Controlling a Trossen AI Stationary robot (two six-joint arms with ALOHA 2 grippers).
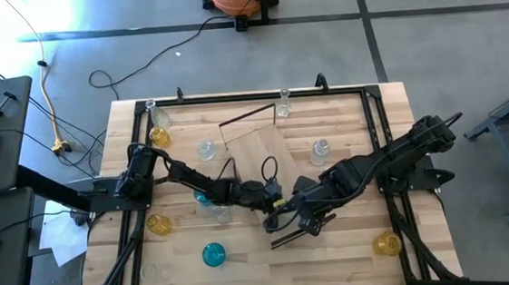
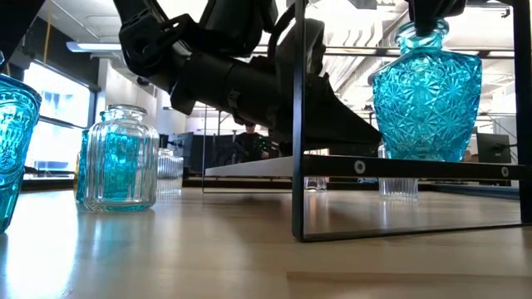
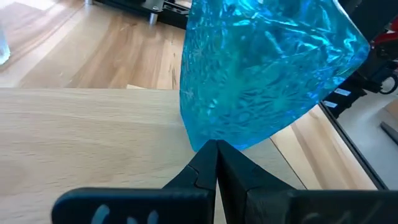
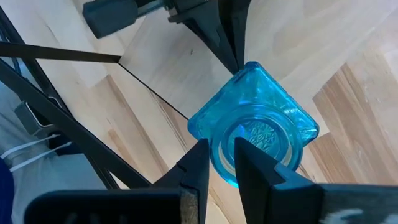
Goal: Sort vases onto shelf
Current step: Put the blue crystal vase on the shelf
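One blue vase [image 4: 254,124] stands on the shelf [image 1: 264,151], right fingers [image 4: 219,163] slightly open around its rim; left fingers [image 3: 216,163], pinched shut, touch its side. Roughly ten vases wait across the desk [image 1: 398,122], unsorted.

Two matte black jointed arms [image 1: 193,176], each end effector [image 4: 217,163] with tapered dark fingers

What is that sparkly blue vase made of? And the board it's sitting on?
The blue vase looks like glass: light passes through it, and its sides carry a cut starburst pattern that glints. The shelf under it looks like pale wood with a smooth matte finish, showing fine grain lines. Its thin dark rim seems to be metal, though that is less certain.
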